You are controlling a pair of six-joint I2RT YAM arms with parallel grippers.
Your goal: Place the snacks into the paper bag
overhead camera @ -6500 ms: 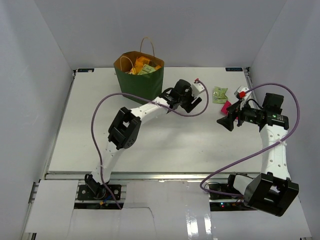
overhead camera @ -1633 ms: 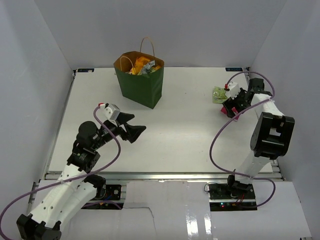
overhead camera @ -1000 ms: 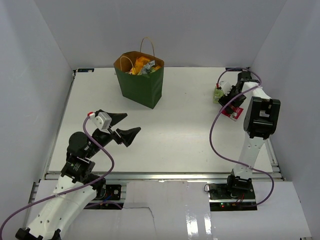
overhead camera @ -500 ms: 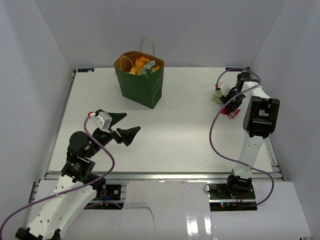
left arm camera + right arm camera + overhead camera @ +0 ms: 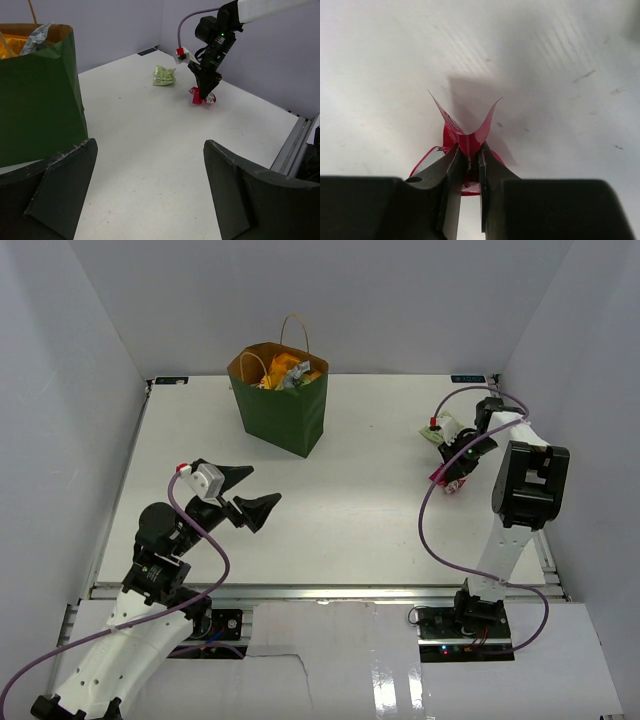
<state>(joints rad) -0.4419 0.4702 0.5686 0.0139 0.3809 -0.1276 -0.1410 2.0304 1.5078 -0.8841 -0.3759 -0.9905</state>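
Enclosing pale walls (image 5: 400, 300), white tabletop (image 5: 350, 510)

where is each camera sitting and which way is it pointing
Top external: above and behind the bases, looking down on the table; both arms show, paper bag far side.
Left wrist: on the left arm, facing across the table toward the right arm; the open left gripper frames the bottom.
Right wrist: pointing down at the tabletop, close; the right gripper is shut on the red packet.
Shared: all three show the red packet; top and left wrist share the paper bag and light-green packet.
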